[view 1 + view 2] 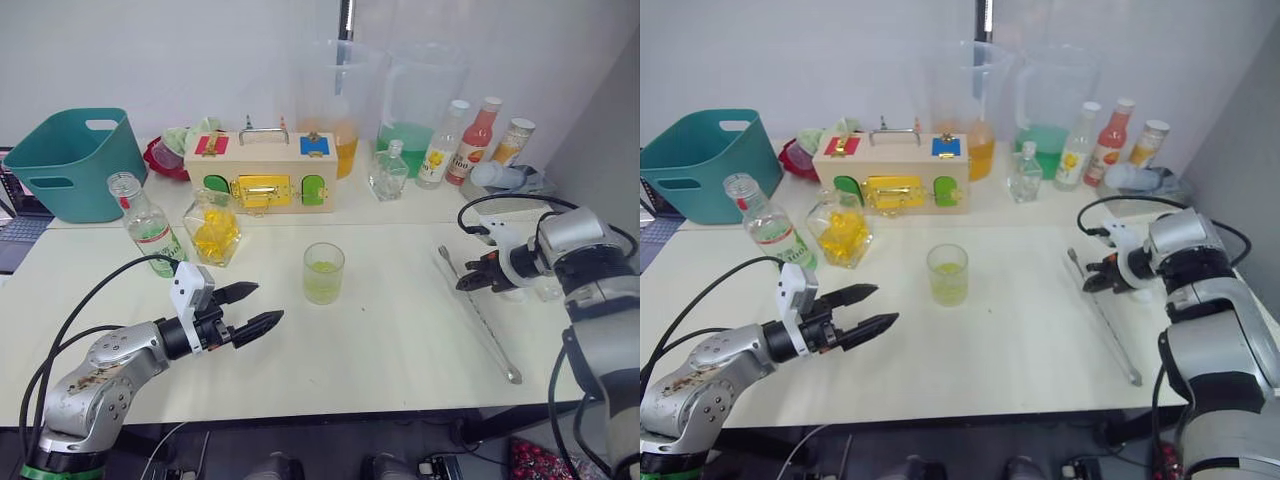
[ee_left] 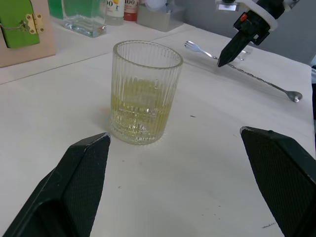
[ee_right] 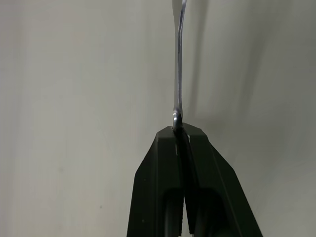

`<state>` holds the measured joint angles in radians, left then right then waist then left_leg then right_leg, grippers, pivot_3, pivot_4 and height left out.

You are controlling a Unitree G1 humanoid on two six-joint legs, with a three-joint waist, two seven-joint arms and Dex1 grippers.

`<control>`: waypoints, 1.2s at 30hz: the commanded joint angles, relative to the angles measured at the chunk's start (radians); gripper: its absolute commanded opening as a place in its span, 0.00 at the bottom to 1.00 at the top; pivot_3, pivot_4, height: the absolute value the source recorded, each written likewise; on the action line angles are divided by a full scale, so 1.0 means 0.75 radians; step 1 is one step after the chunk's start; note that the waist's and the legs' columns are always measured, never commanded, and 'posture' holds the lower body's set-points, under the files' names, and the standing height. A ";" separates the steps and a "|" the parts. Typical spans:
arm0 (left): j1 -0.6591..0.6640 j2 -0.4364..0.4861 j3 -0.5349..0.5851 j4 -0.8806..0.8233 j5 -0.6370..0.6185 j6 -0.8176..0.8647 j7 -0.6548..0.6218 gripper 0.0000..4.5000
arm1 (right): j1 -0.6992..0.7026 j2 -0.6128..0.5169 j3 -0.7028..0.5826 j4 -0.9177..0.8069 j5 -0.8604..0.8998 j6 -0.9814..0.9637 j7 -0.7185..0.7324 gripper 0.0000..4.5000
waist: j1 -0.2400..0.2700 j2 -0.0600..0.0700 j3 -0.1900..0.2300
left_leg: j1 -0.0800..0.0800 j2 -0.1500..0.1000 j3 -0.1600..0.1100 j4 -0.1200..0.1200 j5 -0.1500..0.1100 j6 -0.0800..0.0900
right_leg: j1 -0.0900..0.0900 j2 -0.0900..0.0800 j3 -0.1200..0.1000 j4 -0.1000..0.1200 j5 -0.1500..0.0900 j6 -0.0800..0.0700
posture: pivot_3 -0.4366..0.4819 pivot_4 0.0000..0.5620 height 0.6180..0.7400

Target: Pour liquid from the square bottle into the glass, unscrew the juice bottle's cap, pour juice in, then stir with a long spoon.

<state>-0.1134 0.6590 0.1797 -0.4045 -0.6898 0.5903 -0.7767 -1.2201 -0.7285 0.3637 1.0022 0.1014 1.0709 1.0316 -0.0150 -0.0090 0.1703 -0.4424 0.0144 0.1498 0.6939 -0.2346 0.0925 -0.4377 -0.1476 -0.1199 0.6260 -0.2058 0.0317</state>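
Yellow-green liquid low in glass [image 1: 324, 272] | square bottle [image 1: 213, 228] yellow liquid

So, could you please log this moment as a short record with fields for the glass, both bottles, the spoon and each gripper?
glass: upright mid-table, shallow yellow-green liquid inside
square bottle: upright to the robot's left of the glass, yellow liquid inside
juice bottle: beside the square bottle, upright, no cap on it
long spoon: held in the right gripper just above the table, on the robot's right
left gripper: open, above the table, pointing toward the glass
right gripper: fingers together at the spoon's handle, holding it
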 commanded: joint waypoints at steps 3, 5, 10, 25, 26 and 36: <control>0.030 0.030 0.028 -0.070 -0.015 0.009 0.000 0.99 | -0.014 0.054 -0.072 0.042 -0.066 -0.115 -0.094 0.00 | 0.000 0.000 0.000 | 0.000 0.000 0.000 0.000 0.000 0.000 | 0.000 0.000 0.000 0.000 0.000 0.000 | 0.48 0.27 0.94; 0.037 0.031 0.030 -0.078 -0.019 0.007 0.000 0.99 | -0.017 0.067 -0.090 0.057 -0.075 -0.118 -0.100 0.00 | 0.002 0.000 0.000 | 0.000 0.000 0.000 0.000 0.000 -0.001 | 0.000 0.000 0.000 0.000 0.000 0.000 | 0.48 0.27 0.94; 0.048 0.045 0.045 -0.081 -0.012 0.014 0.019 1.00 | -0.024 0.068 -0.114 0.034 -0.090 -0.119 -0.064 0.36 | 0.001 0.000 0.000 | 0.000 0.000 0.000 0.000 -0.001 -0.004 | 0.001 0.000 0.000 0.000 0.000 0.000 | 0.48 0.27 0.94; 0.119 0.218 0.232 0.233 0.109 -0.195 -0.206 1.00 | 0.364 -0.278 -0.405 -0.612 0.081 -0.519 0.241 0.98 | 0.004 0.001 0.000 | 0.001 0.000 0.001 -0.001 -0.003 -0.006 | 0.000 0.001 0.000 0.000 0.000 0.000 | 0.48 0.27 0.94; 0.135 0.255 0.266 0.291 0.120 -0.223 -0.255 1.00 | 0.467 -0.304 -0.480 -0.695 0.121 -0.562 0.247 0.98 | 0.005 0.000 0.000 | 0.001 0.000 0.000 -0.001 -0.003 -0.006 | 0.000 0.001 -0.001 -0.001 0.000 0.000 | 0.48 0.27 0.94; 0.146 0.346 0.378 0.604 0.300 -0.483 -0.317 1.00 | 1.029 -0.213 -1.026 -0.902 0.268 -1.036 -0.062 0.98 | 0.012 0.000 0.000 | 0.002 0.000 0.001 0.000 -0.005 -0.010 | 0.000 -0.002 0.000 -0.001 -0.001 0.001 | 0.48 0.27 0.94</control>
<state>-0.0021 0.9029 0.4202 0.0185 -0.4977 0.2823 -1.0263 -0.4803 -0.8903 -0.3245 0.3363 0.2663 0.3480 1.0196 -0.0062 -0.0087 0.1703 -0.4408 0.0147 0.1506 0.6934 -0.2383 0.0849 -0.4373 -0.1491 -0.1201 0.6254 -0.2063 0.0323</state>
